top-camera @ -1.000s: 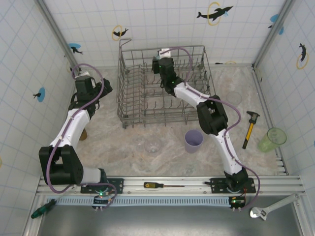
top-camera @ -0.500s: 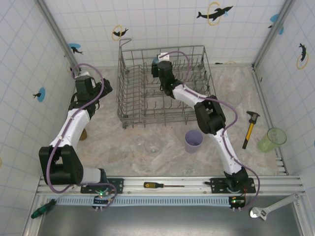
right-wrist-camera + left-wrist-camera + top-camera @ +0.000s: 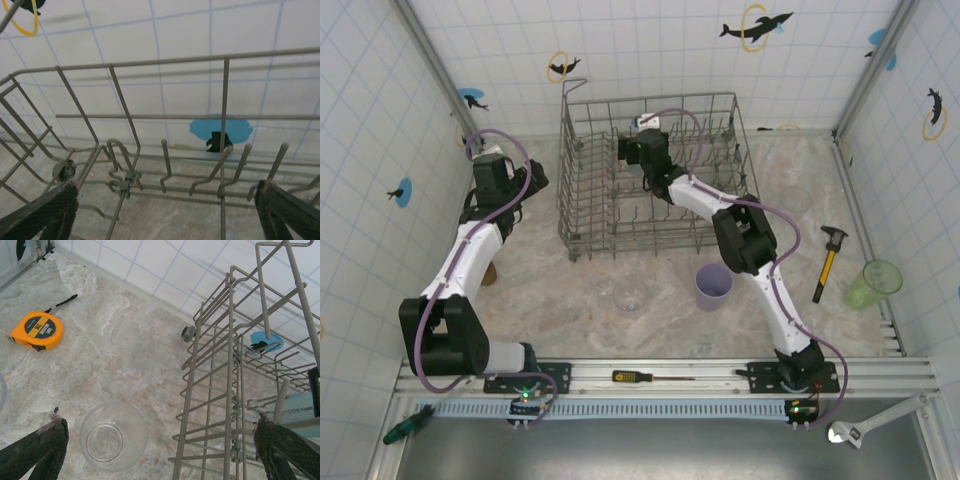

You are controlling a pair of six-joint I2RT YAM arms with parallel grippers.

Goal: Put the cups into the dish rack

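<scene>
No word or number can be read for sure. The orange tape measure (image 3: 36, 330) has a dark label with pale marks, too small to read. The tiled walls (image 3: 650, 55) carry only picture stickers: a black dolphin in a yellow ring (image 3: 756, 25), and a blue patch with a black fish shape (image 3: 220, 131), seen through the wires of the dish rack (image 3: 590, 190).

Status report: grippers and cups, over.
Left gripper open above clear cup. Right gripper open, empty, inside rack. Lavender cup on table. No obstruction seen.
</scene>
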